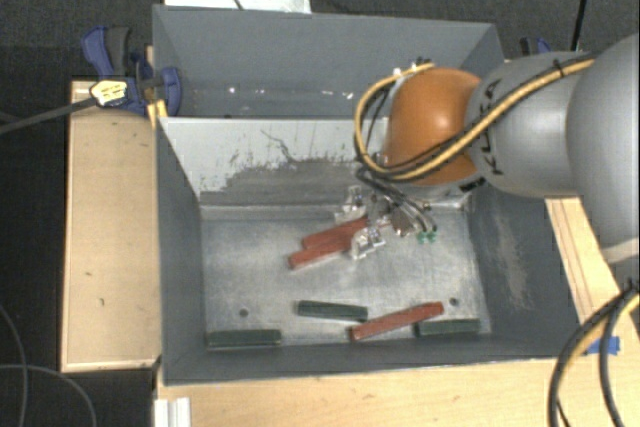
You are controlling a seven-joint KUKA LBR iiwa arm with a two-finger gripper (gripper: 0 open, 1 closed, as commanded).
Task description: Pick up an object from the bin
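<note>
Hovering at the right end of a reddish-brown bar (325,247), middle of the bin (240,285): gripper (368,240) (open or closed, cannot tell). Risk: an end-on hold would probably let the long bar pivot and slip, dropping toward the dark green bar (331,311) by the front edge.

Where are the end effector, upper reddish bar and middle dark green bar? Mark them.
end effector (370,237), camera view, its tip.
upper reddish bar (318,250), camera view, mid-length.
middle dark green bar (332,311), camera view, mid-length.
</note>
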